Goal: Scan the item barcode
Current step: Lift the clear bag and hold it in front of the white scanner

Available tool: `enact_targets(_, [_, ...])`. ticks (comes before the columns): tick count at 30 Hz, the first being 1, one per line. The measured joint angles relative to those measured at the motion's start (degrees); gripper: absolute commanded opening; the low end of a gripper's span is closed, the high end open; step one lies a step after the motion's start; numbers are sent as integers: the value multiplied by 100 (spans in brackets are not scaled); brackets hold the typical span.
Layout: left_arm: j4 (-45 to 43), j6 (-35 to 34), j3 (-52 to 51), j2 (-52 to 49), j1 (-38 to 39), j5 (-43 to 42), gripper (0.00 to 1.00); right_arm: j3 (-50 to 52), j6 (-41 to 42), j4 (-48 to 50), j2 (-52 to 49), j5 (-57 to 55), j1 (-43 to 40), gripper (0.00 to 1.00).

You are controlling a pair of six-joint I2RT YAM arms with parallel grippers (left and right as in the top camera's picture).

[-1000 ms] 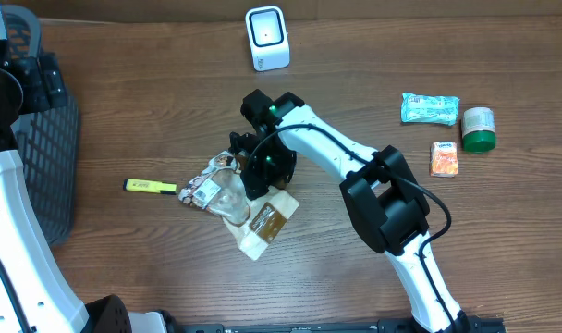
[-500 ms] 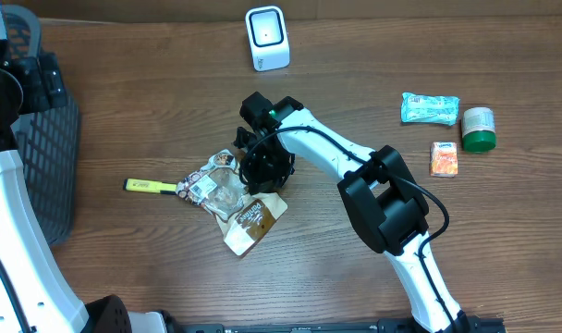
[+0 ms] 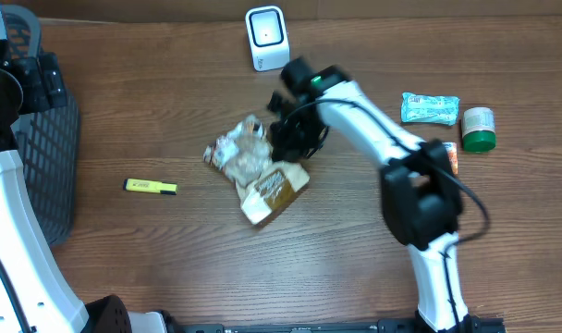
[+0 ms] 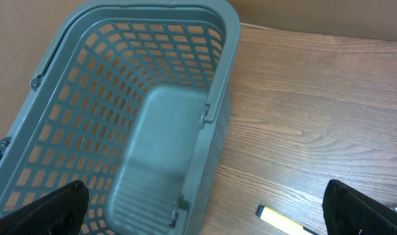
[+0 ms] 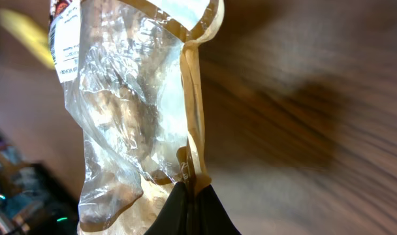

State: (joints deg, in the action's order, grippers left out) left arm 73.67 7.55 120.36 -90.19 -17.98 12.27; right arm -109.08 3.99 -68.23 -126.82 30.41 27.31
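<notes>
right gripper (image 3: 288, 141) pinched shut on edge of clear snack bag (image 3: 261, 171), bag mid-table, near side of white scanner (image 3: 266, 37), left gripper (image 4: 202, 209) wide open, empty, over grey basket (image 4: 87, 98), left edge

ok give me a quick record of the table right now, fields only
held item: clear and brown crinkly snack bag
right claw: shut on the bag's sealed edge
left claw: open, over the grey plastic mesh basket
scanner: small white box scanner, at the far edge, apart from the bag
other items: yellow marker pen, teal packet, green-lidded jar
</notes>
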Motion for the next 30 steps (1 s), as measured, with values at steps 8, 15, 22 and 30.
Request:
enact_targets(8, [0,0,0,0,0,0,100,-186,22,85,1187,627,-170,4])
enact_targets(15, [0,0,0,0,0,0,100,-184,426,874,1231,1010,-743,4])
enact_targets(22, [0,0,0,0,0,0,100,-181,564,1064,1753,944,-1799,4])
enact_targets(30, [0,0,0,0,0,0,100,-181,531,1060,2577,761,-1958,4])
